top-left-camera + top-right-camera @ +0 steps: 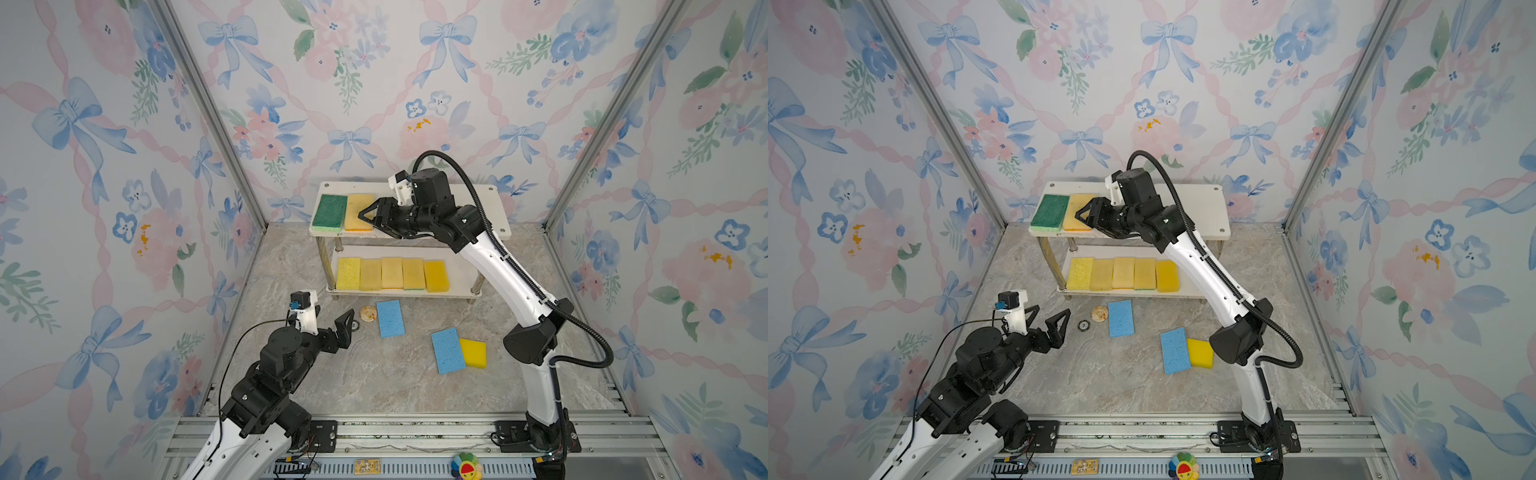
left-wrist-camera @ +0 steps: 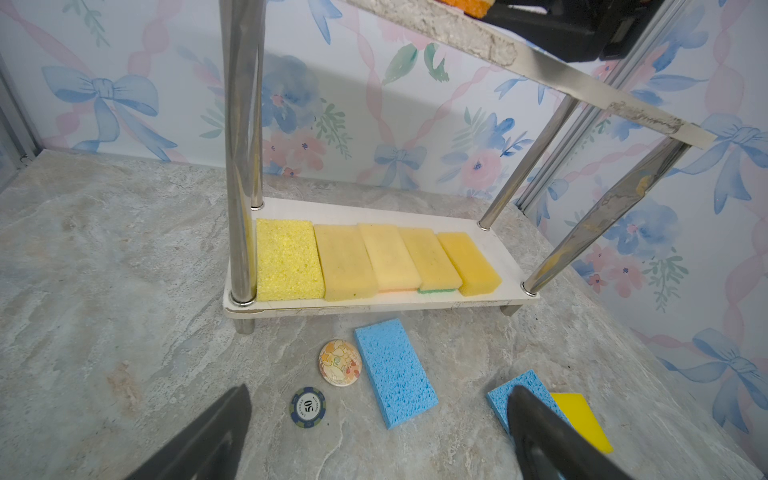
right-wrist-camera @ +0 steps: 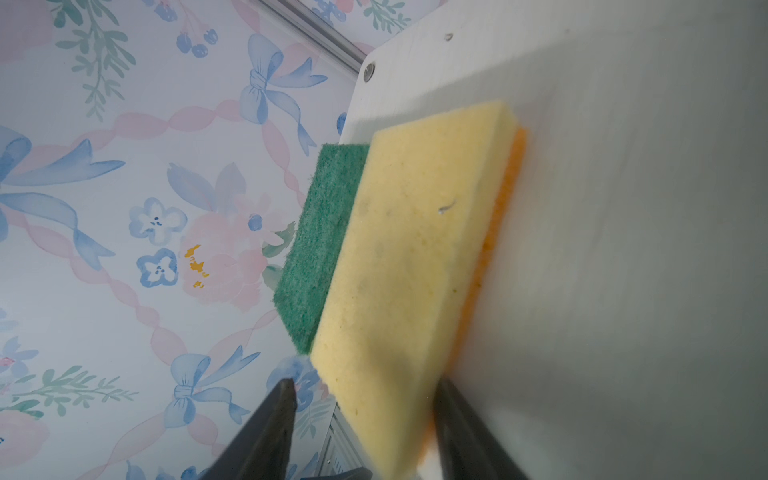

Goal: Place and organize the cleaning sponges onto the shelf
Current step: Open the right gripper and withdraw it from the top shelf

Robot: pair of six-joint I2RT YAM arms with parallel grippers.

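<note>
Grey marble-look tabletop (image 1: 374,386). At the back, in the middle, stands the white two-board shelf (image 1: 459,279) on shiny metal posts.

Over the top board from the right comes the right gripper (image 1: 368,220). Its jaws are parted, astride the near end of the pale yellow foam sponge (image 1: 353,212) with the orange underside. That sponge lies flat on the board, not gripped. In the right wrist view one finger (image 3: 278,419) stands clear of its edge. The other is right at the orange edge; can't tell if it touches.

High over the tabletop, front-left of the shelf, is the left gripper (image 1: 1052,310), jaws wide, nothing between them.

The dark green scouring-faced sponge (image 1: 329,212) lies flat on the top board's left end, long side against the pale yellow one. On the lower board a row of five yellow foam sponges (image 1: 392,273) sits side by side, touching.

On the tabletop before the shelf:
- light blue rectangular sponge (image 1: 390,318)
- second light blue sponge (image 1: 447,351), further front-right
- bright yellow sponge (image 1: 473,353), touching the second blue one's right side
- round cream picture badge (image 1: 368,313), just left of the first blue sponge
- dark poker chip (image 2: 307,407), beside the badge
</note>
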